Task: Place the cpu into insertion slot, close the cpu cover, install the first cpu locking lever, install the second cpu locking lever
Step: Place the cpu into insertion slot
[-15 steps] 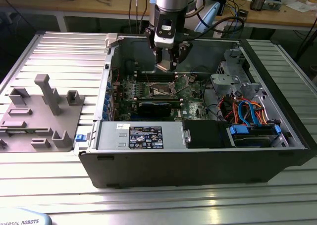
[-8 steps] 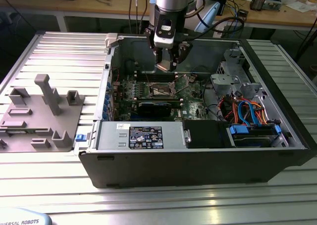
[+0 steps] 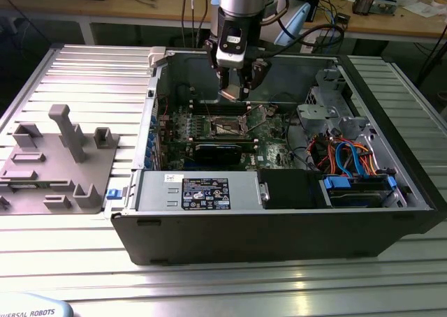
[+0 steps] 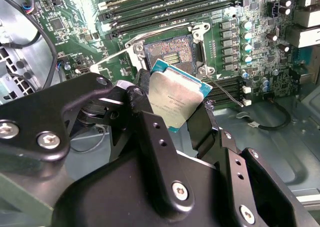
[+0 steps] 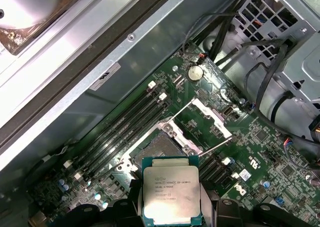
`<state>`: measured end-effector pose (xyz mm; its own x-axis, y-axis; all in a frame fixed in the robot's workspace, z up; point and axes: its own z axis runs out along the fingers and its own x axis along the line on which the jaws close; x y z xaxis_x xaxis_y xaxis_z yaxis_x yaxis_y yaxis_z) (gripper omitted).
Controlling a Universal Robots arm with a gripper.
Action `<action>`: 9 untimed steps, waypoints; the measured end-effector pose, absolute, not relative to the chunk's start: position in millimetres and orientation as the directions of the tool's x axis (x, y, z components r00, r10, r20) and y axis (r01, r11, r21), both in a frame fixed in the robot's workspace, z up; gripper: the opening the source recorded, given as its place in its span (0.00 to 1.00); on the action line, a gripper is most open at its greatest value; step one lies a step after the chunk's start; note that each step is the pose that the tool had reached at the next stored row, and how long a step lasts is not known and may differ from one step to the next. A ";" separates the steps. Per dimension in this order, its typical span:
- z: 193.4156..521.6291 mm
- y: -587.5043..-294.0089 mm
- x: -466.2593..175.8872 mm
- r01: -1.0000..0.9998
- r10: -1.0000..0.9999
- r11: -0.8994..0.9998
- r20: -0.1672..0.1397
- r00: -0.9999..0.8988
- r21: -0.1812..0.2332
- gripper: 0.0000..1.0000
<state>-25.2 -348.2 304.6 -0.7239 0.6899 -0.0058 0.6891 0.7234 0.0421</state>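
the gripper [image 3: 234, 92] hangs inside the open computer case [image 3: 279, 227], its black fingers [image 4: 145, 107] clenched on two opposite edges of the cpu [image 5: 171, 194], whose silver top shows in both wrist views. the cpu is held in the air just above the bare socket [image 5: 155, 149], which sits on the green board [image 5: 260, 152] beside the long memory slots [image 5: 120, 122]. the cover [image 5: 214, 121] stands swung up off the socket at one side.
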 end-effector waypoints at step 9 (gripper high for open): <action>304.3 -348.2 -25.2 0.707 0.708 0.706 -0.006 -0.707 0.042 0.54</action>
<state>-25.2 -348.2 304.3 -0.7066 0.7076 -0.0062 0.7068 0.7061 0.0417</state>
